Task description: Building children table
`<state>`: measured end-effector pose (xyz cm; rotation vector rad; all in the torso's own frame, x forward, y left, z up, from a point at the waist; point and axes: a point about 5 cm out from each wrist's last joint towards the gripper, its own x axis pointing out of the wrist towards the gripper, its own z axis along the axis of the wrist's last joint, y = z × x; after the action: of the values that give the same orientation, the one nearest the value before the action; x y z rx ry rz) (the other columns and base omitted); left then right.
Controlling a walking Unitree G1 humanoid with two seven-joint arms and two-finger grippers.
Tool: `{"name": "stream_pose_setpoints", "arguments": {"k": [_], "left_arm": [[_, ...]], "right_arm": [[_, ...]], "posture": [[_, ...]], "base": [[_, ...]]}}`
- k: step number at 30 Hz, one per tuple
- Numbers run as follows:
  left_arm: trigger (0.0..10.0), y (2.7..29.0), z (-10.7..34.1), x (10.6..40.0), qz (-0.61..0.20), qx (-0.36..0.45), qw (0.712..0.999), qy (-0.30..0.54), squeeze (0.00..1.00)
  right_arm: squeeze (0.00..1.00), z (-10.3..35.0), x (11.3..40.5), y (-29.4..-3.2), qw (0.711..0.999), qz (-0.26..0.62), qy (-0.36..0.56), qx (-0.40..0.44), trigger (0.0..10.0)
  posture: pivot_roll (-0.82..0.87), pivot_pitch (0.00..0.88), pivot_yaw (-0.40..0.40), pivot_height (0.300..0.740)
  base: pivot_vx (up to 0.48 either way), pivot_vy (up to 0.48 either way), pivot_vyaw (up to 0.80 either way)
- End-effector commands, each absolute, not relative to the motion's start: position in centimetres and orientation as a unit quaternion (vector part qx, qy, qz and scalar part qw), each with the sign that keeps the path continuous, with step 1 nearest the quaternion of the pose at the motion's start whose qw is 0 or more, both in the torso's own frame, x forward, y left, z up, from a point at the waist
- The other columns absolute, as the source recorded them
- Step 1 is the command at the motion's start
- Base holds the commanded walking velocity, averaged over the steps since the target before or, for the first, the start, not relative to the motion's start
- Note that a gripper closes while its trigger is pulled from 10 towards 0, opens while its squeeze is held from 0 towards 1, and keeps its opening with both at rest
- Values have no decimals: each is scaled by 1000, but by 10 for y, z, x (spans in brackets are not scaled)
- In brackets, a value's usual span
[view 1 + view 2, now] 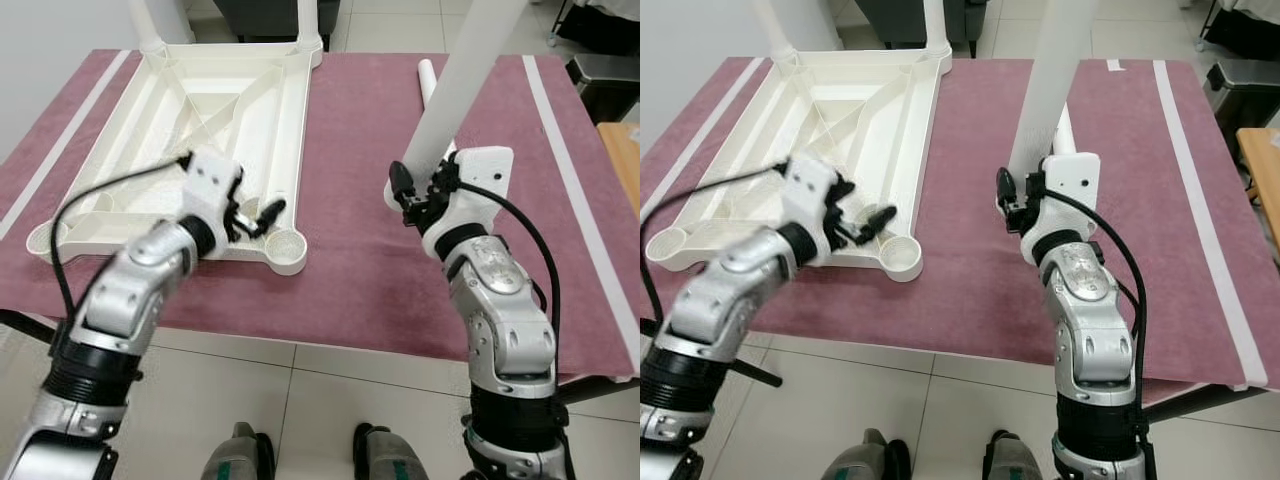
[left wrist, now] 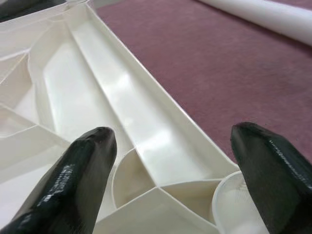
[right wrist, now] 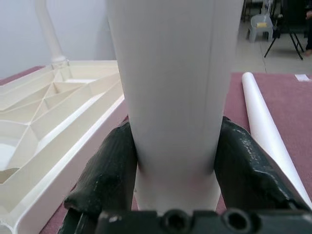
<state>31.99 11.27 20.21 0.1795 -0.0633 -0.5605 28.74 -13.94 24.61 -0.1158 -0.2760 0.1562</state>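
The white plastic tabletop [image 1: 200, 120] lies upside down on the left of the maroon-covered table. My left gripper [image 1: 258, 215] hovers open over its near right corner, with its fingers either side of the rim rib [image 2: 161, 146], just behind the round empty leg socket [image 1: 287, 244]. My right gripper [image 1: 420, 192] is shut on a white table leg [image 1: 455, 90], which it holds steeply tilted above the cloth, right of the tabletop. Behind it, another white leg [image 3: 265, 126] lies flat on the cloth.
Two legs [image 1: 148, 25] [image 1: 310, 20] stand in the tabletop's far corner sockets. The maroon cloth [image 1: 350, 270] has white stripes along both sides and ends at the near table edge. A dark box [image 1: 605, 80] and a wooden surface [image 1: 625, 150] are at the right.
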Motion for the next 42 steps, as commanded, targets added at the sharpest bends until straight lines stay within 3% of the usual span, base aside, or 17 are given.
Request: {"name": "stream_pose_setpoints", "arguments": {"k": [1, 10, 21, 38, 42], "left_arm": [[10000, 115, 195, 321, -246, 98, 964, -32, 0], [10000, 113, 204, 330, -183, 97, 974, -88, 0], [10000, 118, 204, 335, -152, 102, 979, -94, 0], [10000, 113, 205, 343, -150, 105, 978, -102, 0], [10000, 111, 204, 344, -150, 132, 974, -101, 0]], "right_arm": [[0, 246, 289, -137, 984, 69, -151, -70, 10000], [0, 236, 298, -134, 983, 63, -142, -100, 10000], [0, 229, 297, -136, 986, 50, -136, -88, 10000], [0, 231, 292, -128, 981, 91, -142, -95, 10000], [0, 232, 292, -129, 981, 92, -143, -96, 10000]], "posture": [[-82, 116, 146, 740], [-84, 107, 145, 740], [-84, 101, 136, 740], [-89, 106, 137, 740], [-88, 107, 138, 740]], "base": [[0, 0, 0], [0, 0, 0], [0, 0, 0], [0, 480, 0], [0, 0, 0]]}}
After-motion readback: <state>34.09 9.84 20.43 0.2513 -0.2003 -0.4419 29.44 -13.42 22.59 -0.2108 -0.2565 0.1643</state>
